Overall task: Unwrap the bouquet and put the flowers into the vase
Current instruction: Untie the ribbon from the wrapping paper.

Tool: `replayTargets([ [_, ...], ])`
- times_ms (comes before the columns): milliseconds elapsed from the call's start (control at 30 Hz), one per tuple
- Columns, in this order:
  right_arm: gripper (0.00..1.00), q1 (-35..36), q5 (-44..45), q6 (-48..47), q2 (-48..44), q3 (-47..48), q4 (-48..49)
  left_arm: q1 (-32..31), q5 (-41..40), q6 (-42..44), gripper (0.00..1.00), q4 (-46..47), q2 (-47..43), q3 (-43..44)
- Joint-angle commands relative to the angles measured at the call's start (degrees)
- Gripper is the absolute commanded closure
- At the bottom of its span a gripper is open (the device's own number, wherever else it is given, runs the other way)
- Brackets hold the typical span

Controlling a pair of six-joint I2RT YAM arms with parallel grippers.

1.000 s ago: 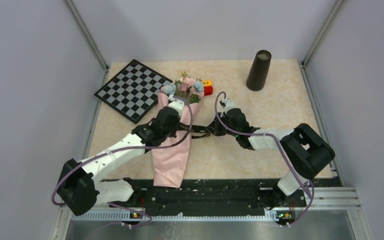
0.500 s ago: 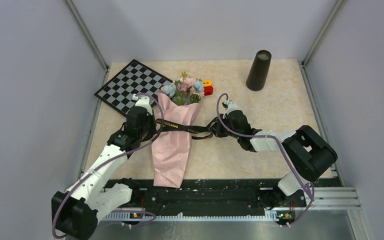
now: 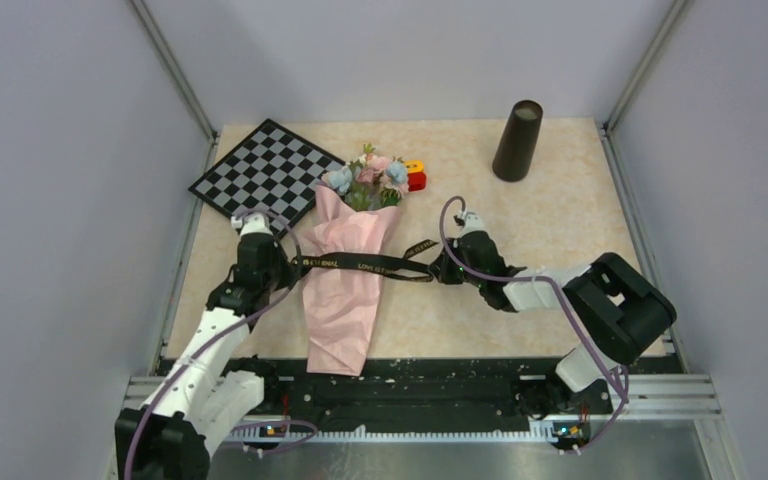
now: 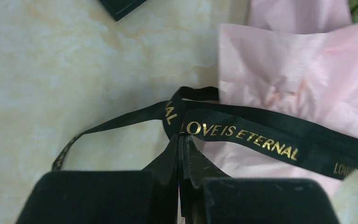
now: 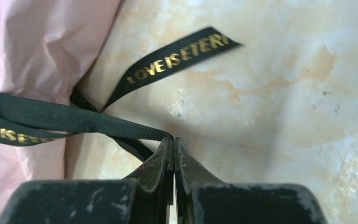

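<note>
The bouquet (image 3: 343,285) lies on the table as a pink paper cone, and the flowers (image 3: 368,178) show pink, white and blue at its far end. A black gold-lettered ribbon (image 3: 360,264) stretches across the cone. My left gripper (image 3: 293,265) is shut on the ribbon's left part (image 4: 261,140), just left of the pink paper (image 4: 298,79). My right gripper (image 3: 439,270) is shut on the ribbon (image 5: 74,119) to the right of the cone, and a loose end (image 5: 177,58) lies on the table. The dark vase (image 3: 517,140) stands upright at the far right.
A black-and-white checkered board (image 3: 265,178) lies at the far left, close to the left arm. A small red-and-yellow block (image 3: 416,177) sits just right of the flower heads. Grey walls enclose the table on three sides.
My left gripper has swung from above the cone out to its left, drawing the ribbon with it. The right gripper has shifted slightly right. The ribbon now lies stretched across the paper.
</note>
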Motion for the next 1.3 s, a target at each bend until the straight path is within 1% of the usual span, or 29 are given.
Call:
replayTargets([
  [0,1.0,0.6,2.1,2.7,-2.5,-1.3,2.3,3.2,-2.8,-5.5,1.0,4.1,-2.3,-3.8],
  [133,1.0,0.6,2.1,3.1,-2.9,-1.7,2.2,6.5,-2.4,-8.1,1.0,6.1,-3.5,-7.3],
  [267,0.99,0.6,2.2,2.6,-4.2,-1.6,1.5,10.9,2.1,-10.2,1.0,8.5,-3.6,-10.0],
  [300,0.89,0.6,2.1,2.2,-4.7,-1.0,0.4,12.6,2.7,-10.7,1.0,8.8,-3.4,-10.5],
  [400,0.52,0.6,1.0,-0.1,-7.5,0.5,-1.7,16.4,4.7,-11.2,1.0,10.1,-3.3,-11.9],
  [433,0.46,0.6,0.7,-1.1,-8.5,1.1,-2.3,17.4,5.8,-11.4,1.0,10.7,-3.1,-12.4],
  [500,0.39,0.6,-3.4,-4.7,-10.0,3.6,-4.1,19.3,8.3,-11.5,1.0,12.1,-2.2,-13.1],
  [633,0.37,0.7,-11.8,-11.8,-9.3,10.2,-6.4,22.4,13.6,-11.4,1.0,14.3,0.6,-13.3],
  [767,0.37,2.6,-19.8,-17.4,-5.0,17.7,-7.9,26.5,16.9,-11.5,1.0,15.6,2.8,-12.7],
  [867,0.37,6.7,-19.4,-24.1,0.6,25.8,-14.4,29.3,18.3,-11.3,1.0,16.2,3.4,-12.4],
  [967,0.38,9.6,-19.2,-27.3,6.0,32.1,-17.1,31.7,19.7,-11.0,1.0,16.7,4.1,-11.8],
  [1133,0.38,11.3,-20.9,-29.6,12.7,38.3,-17.9,33.5,20.9,-11.2,1.0,17.4,5.2,-11.5],
  [1267,0.38,12.3,-20.4,-31.9,16.8,41.6,-19.8,33.7,19.8,-10.4,1.0,16.7,4.8,-11.5],
])
